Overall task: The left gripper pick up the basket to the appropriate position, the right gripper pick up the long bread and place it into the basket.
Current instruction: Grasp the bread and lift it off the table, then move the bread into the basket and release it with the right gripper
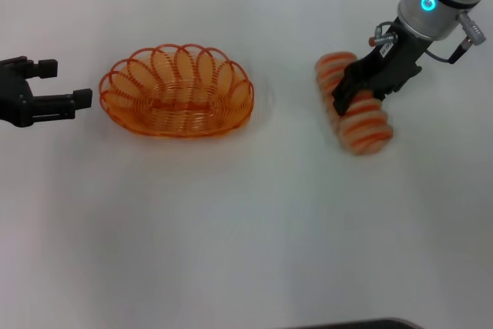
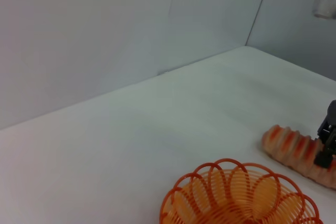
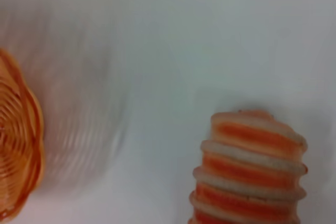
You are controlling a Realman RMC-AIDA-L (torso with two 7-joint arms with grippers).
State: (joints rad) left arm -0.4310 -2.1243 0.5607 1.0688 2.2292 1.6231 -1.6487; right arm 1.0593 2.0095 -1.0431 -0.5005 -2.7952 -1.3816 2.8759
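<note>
The orange wire basket [image 1: 177, 117] stands on the white table, left of centre; it also shows in the left wrist view [image 2: 236, 192] and the right wrist view [image 3: 16, 145]. My left gripper [image 1: 65, 82] is open and empty, just left of the basket's rim and not touching it. The long bread [image 1: 368, 130], tan with orange stripes, lies slanted at the right, low at the table. My right gripper [image 1: 358, 94], on the wrist with the blue ring light, is closing across the bread's middle. The bread also shows in the left wrist view [image 2: 289, 145] and the right wrist view [image 3: 249, 171].
The white table [image 1: 246, 236] stretches wide in front of and between the basket and the bread. A pale wall [image 2: 105, 35] rises behind the table's far edge. A dark edge [image 1: 362, 324] shows at the bottom of the head view.
</note>
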